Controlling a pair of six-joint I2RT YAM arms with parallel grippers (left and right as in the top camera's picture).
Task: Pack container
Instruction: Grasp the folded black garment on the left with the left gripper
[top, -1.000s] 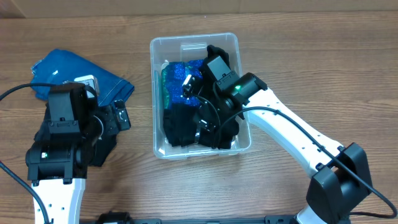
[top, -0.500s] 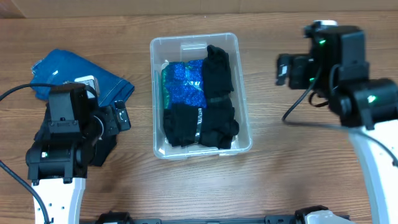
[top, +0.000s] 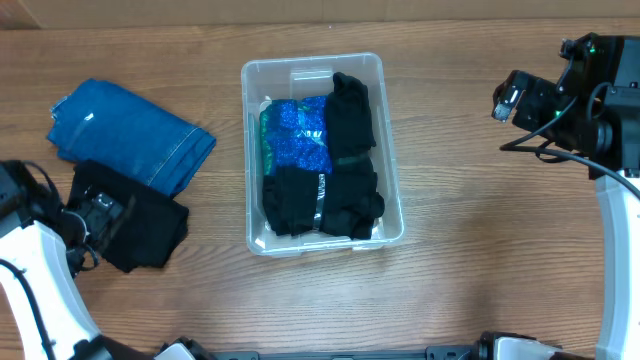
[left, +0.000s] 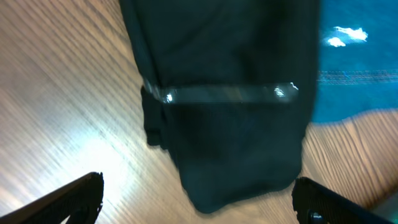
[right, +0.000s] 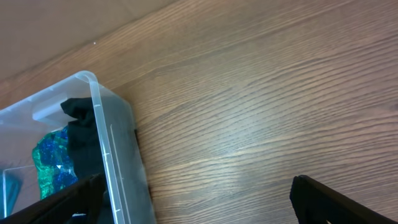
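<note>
The clear container (top: 310, 64) stands mid-table, holding black folded clothes (top: 350, 150) and a blue-green sparkly item (top: 295, 135). It also shows at the left of the right wrist view (right: 99, 118). A black folded garment (top: 150, 232) lies left of it beside folded blue jeans (top: 130, 130). My left gripper (top: 98, 213) is open and empty at that garment's left end; in the left wrist view its fingers (left: 199, 202) straddle the garment's tip (left: 230, 112). My right gripper (top: 504, 102) is open and empty, well right of the container, over bare wood (right: 199, 199).
The jeans also show in the left wrist view (left: 357, 68), touching the black garment. Bare wooden tabletop (top: 470, 250) lies between the container and my right arm. A wall runs along the table's far edge (right: 62, 31).
My right gripper left the container and swung far right, leaving the black clothes inside. My left arm drew back to the lower left, uncovering the jeans and black garment.
</note>
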